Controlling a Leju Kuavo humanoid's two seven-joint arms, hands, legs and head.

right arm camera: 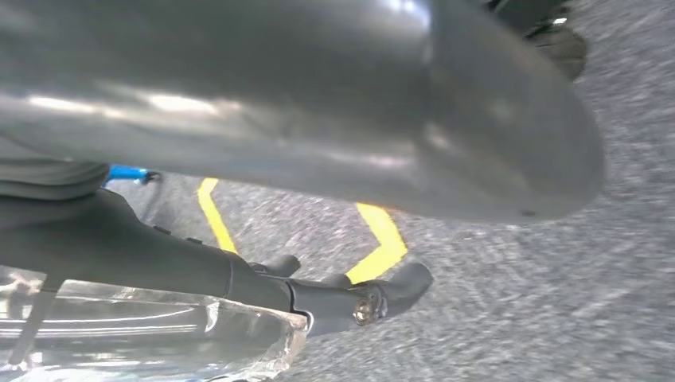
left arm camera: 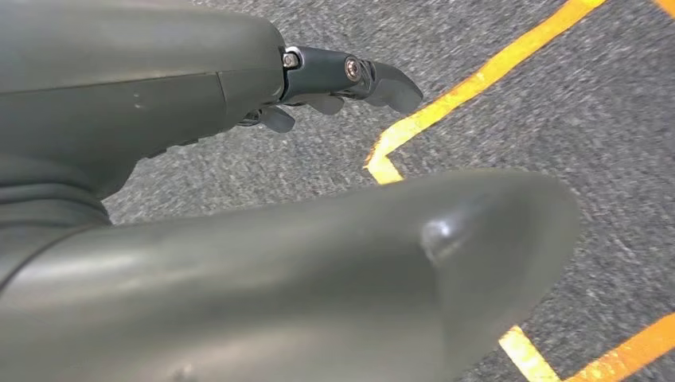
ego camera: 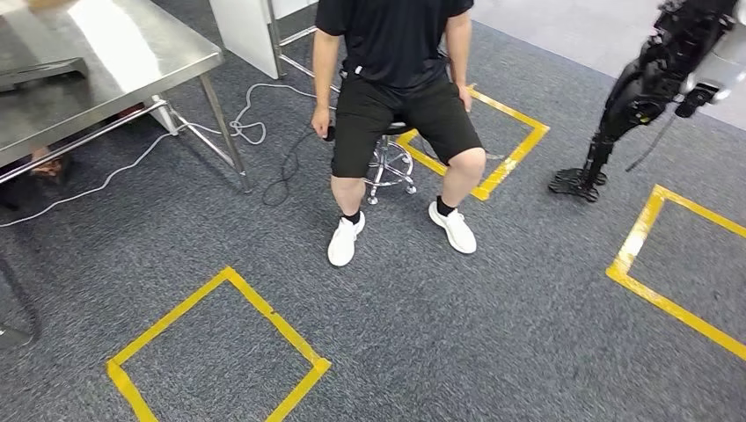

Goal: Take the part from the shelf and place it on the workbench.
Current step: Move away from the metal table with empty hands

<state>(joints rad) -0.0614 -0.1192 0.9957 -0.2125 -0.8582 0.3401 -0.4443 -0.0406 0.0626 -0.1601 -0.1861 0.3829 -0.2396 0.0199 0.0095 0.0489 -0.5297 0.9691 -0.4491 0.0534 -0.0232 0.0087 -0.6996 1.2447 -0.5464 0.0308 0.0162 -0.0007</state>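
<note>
The right hand (right arm camera: 239, 278) is gripping a clear plastic part (right arm camera: 151, 330) along its dark fingers (right arm camera: 382, 298), the part cut off at the frame edge and too blurred to show any label or writing. The left hand (left arm camera: 239, 159) is hanging over grey carpet (left arm camera: 605, 119) marked with yellow tape (left arm camera: 470, 83), its fingers (left arm camera: 358, 76) loosely extended and holding nothing. A person (ego camera: 396, 79) is sitting on a wheeled stool (ego camera: 391, 167) beside a steel workbench (ego camera: 97, 61), head cut off, holding something small and dark that is hard to make out.

You're looking at a robot test lab: grey carpet (ego camera: 493, 334) marked with yellow tape squares (ego camera: 215, 352), a steel workbench (ego camera: 97, 61), loose cables (ego camera: 255, 114), and another robot (ego camera: 647, 88) standing nearby.
</note>
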